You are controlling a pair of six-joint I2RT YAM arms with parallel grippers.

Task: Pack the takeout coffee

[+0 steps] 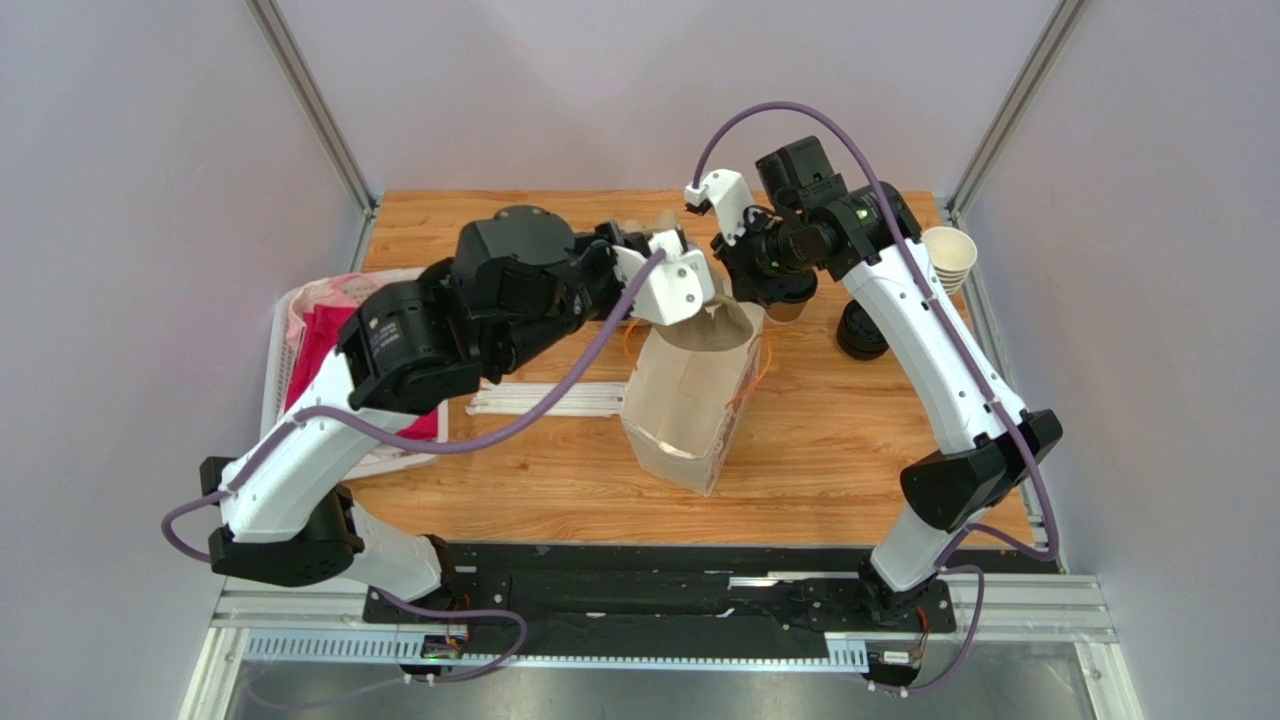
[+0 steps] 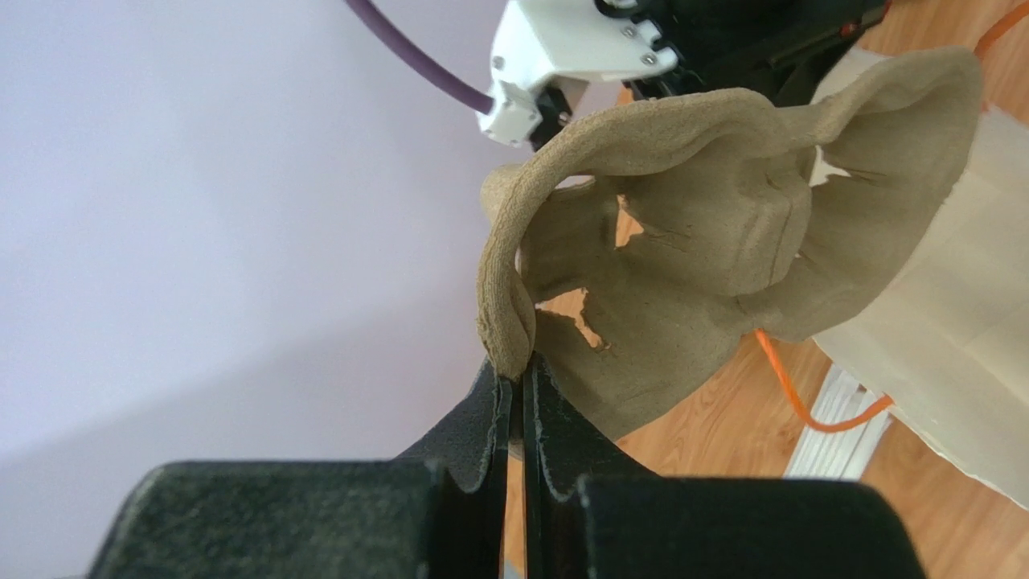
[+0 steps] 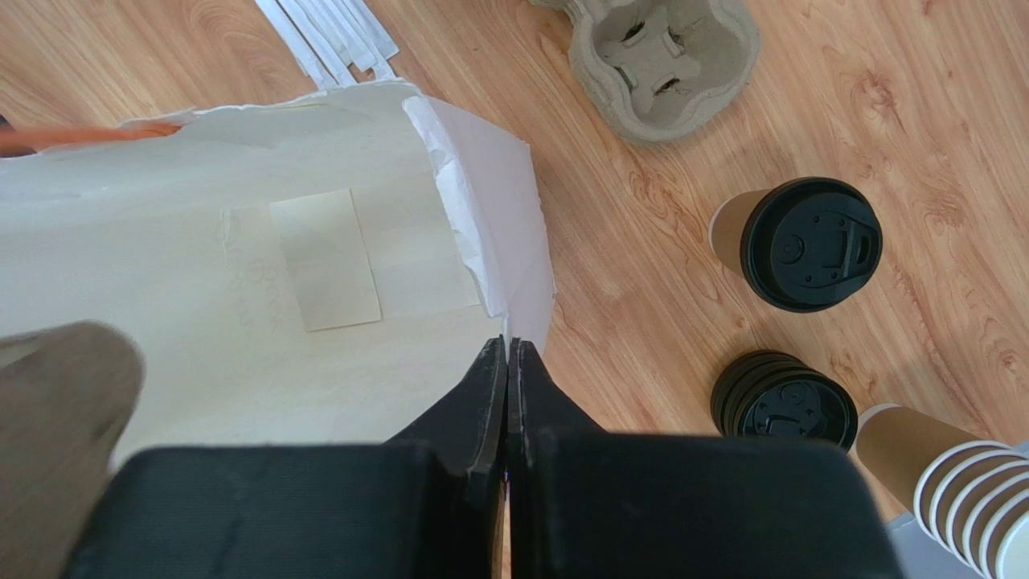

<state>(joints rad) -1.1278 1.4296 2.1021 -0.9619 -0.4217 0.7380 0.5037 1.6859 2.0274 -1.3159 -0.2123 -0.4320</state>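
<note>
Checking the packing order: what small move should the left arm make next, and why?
Probably lower the pulp carrier straight into the paper bag. The left gripper pinches its edge at the mouth, which the right gripper holds open by the rim. The takeout coffee stands on the table.

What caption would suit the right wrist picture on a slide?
Right hand pinches the rim of the paper bag; the lidded coffee stands nearby on the table.

Bright, even light here, barely a shadow on the table (image 1: 842, 450); my near fingers (image 2: 477, 422) look slightly soft.
</note>
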